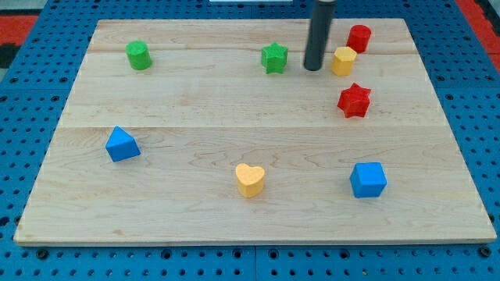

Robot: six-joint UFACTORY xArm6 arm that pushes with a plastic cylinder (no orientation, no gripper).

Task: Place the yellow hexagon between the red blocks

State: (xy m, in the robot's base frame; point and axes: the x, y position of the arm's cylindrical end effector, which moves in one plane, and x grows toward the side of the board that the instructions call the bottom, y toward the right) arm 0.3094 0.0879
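Yellow hexagon sits just right of my tip, almost touching, final nudge still to go.

No pincer on this rig, just a bare rod, so nothing's open, shut or holding. Out from the tip: green star just to its left, red cylinder up and right past the hexagon, red star down and right. Hexagon looks about level between the reds but a bit left of their line, so I reckon a short, gentle push rightward finishes it without bumping either red.
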